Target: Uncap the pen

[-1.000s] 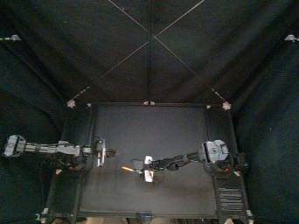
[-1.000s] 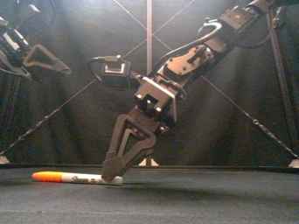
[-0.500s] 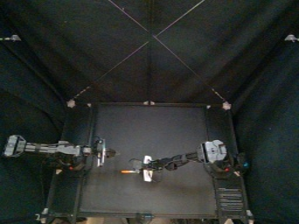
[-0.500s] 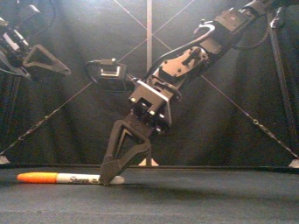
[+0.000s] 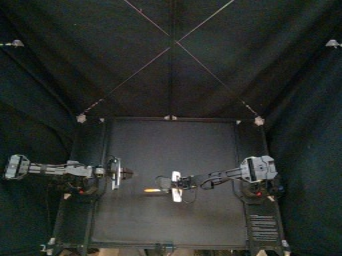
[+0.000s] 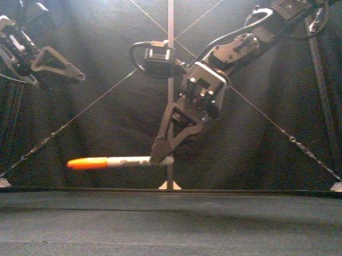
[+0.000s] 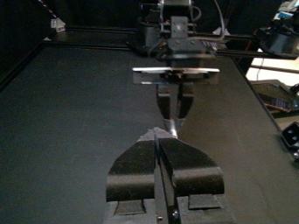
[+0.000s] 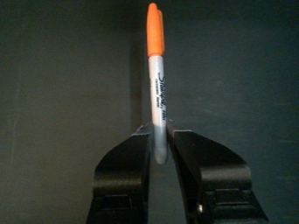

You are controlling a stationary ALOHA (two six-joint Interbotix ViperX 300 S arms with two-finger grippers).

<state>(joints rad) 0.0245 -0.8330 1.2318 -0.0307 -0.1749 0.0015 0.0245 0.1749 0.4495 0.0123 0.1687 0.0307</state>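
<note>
A matte black table (image 6: 171,222) spreads beneath the right gripper (image 6: 162,158). Behind that gripper hangs a black back curtain (image 6: 274,150), and black side curtains (image 5: 34,125) close in on both flanks. High above it, a pale glow (image 6: 127,18) lightens the cloth.

The booth is dark. In the front view a bright glow sits high on the back curtain (image 6: 120,25), and light falls down from there. From above the tabletop (image 5: 147,220) looks dull grey. The pen (image 6: 114,161) catches the light and stands out.
</note>
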